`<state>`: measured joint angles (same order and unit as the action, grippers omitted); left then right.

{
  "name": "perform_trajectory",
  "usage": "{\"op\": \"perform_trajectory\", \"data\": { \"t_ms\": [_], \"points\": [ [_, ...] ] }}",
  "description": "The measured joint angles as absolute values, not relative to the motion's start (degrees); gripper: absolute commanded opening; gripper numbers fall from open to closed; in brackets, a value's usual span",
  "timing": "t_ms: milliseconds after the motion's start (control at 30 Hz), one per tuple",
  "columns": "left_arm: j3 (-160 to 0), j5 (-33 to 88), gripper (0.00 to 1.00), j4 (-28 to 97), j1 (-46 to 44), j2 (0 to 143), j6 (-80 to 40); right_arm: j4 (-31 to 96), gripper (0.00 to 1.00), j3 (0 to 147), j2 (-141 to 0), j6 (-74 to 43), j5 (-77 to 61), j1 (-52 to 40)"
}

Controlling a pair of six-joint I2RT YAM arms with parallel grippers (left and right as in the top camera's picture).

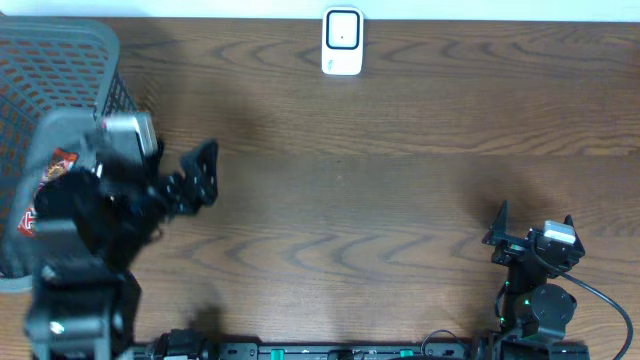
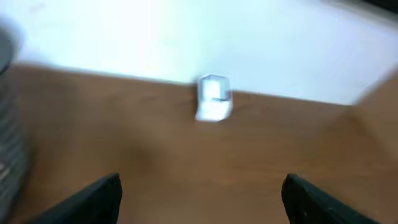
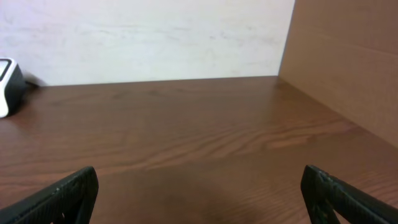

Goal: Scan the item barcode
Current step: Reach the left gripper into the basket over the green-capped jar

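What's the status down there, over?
Left end effector open, empty, beside basket. Right end effector open, empty. Red-and-white item lies in basket, not yet picked. Nothing blocks the scanner.

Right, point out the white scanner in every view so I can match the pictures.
Overhead: scanner at top centre, by the far edge of the table.
Left wrist: scanner blurred, just above centre, where table meets wall.
Right wrist: scanner cut off at the left edge, above mid-height.
Shared landmark: the table's far edge against the white wall.
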<state>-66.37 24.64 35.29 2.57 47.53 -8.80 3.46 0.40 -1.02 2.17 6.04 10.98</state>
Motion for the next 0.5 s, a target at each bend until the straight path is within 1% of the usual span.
{"op": "perform_trajectory", "data": {
  "t_ms": [100, 333, 433, 500],
  "points": [
    [-72.3, 29.8, 0.83, 40.0, 2.6, 51.7, -8.8, 3.5, 0.99, 0.4, -1.0, 2.2, 6.0, 11.0],
    [-74.7, 33.6, 0.83, 39.3, 3.0, 55.9, -9.0, 3.5, 0.99, 0.4, -1.0, 2.2, 6.0, 11.0],
    [-81.8, 34.2, 0.83, 39.2, 5.8, 58.6, -9.0, 3.5, 0.99, 0.4, -1.0, 2.2, 6.0, 11.0],
    [-88.0, 34.3, 0.81, 41.0, 9.3, 60.7, -9.1, 3.5, 0.99, 0.4, -1.0, 2.2, 6.0, 11.0]
  ]
}}
